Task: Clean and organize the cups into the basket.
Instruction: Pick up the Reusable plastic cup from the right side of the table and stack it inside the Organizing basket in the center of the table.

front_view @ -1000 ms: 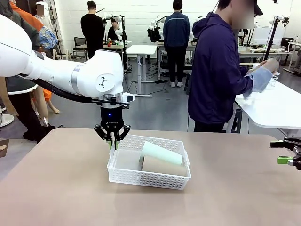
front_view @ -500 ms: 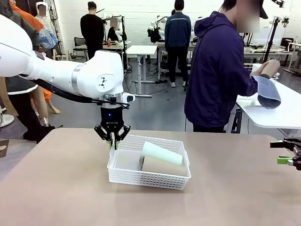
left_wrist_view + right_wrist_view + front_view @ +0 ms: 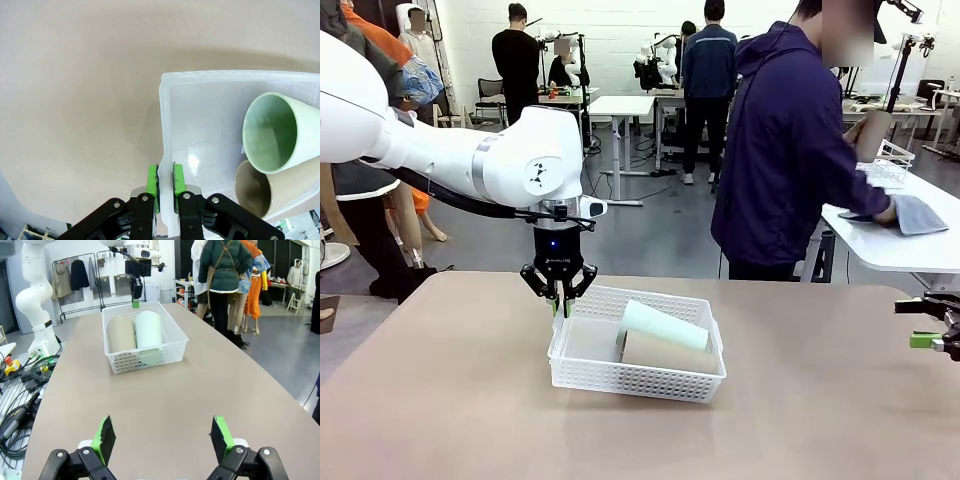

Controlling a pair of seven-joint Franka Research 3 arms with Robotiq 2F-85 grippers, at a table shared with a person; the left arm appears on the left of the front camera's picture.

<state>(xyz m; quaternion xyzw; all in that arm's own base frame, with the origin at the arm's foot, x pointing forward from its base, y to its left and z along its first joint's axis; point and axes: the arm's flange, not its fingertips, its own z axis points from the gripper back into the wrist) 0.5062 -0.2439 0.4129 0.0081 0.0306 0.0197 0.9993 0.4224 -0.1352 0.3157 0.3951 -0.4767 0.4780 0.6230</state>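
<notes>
Left end effector (image 3: 560, 305) clamped on the rim of the white perforated plastic basket (image 3: 630, 381).
Grip is at the basket's 10 o'clock corner, mid beige table (image 3: 450, 400). Pale mint green tumbler (image 3: 665, 325) and matte tan tumbler (image 3: 665, 353) lie on their sides inside, touching. Right end effector (image 3: 932, 340), fingers apart and empty, at the table's 3 o'clock edge.
</notes>
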